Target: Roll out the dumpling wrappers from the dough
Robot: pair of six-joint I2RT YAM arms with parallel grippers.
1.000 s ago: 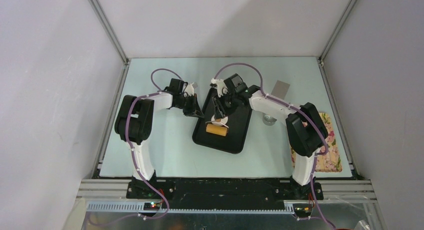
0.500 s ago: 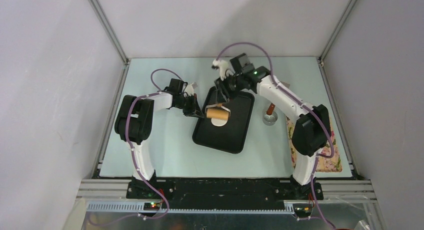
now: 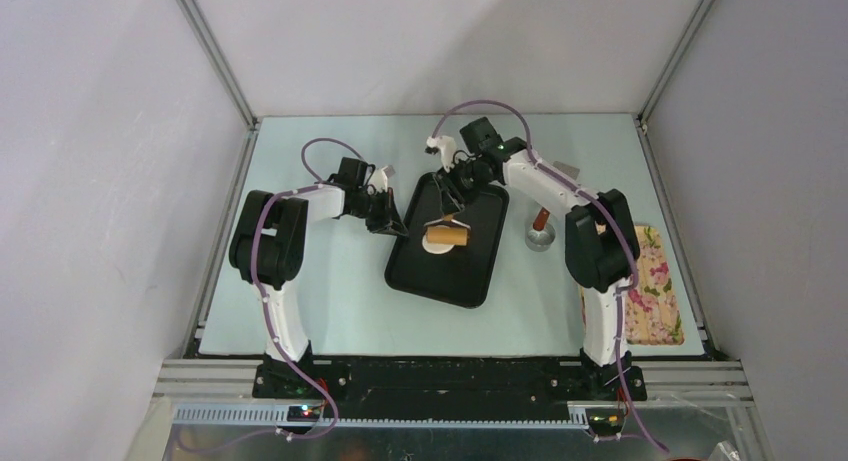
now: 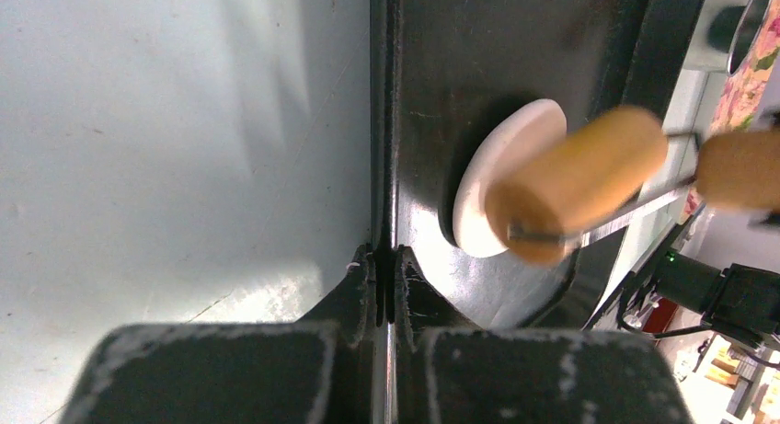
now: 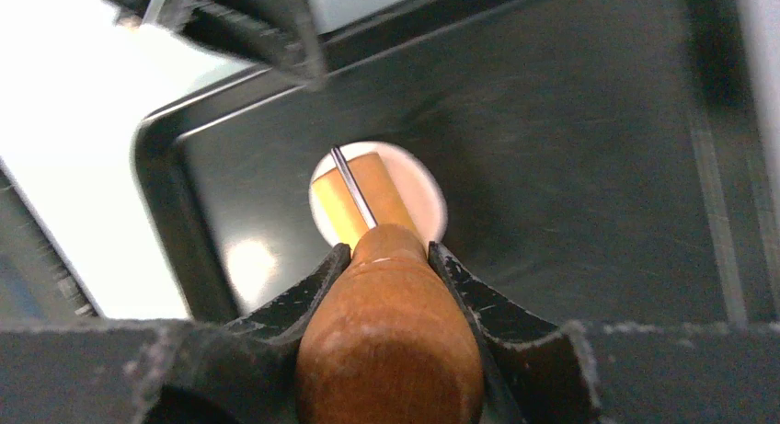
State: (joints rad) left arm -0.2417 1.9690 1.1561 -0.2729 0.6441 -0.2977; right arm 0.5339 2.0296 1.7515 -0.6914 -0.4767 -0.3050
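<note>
The dough is a flat white disc on the black tray. A light wooden roller lies across the dough's top. My right gripper is shut on the roller's dark wooden handle, seen from behind, with the roller over the dough. My left gripper is shut on the tray's left rim. In the left wrist view the roller covers the right side of the dough.
A round steel cup with a brown-handled tool in it stands right of the tray. A floral cloth lies at the table's right edge. A grey card shows behind the right arm.
The roller went from the near edge of the dough to its far edge, then came back a little onto it. The right arm swung with it. The left arm stayed still.
</note>
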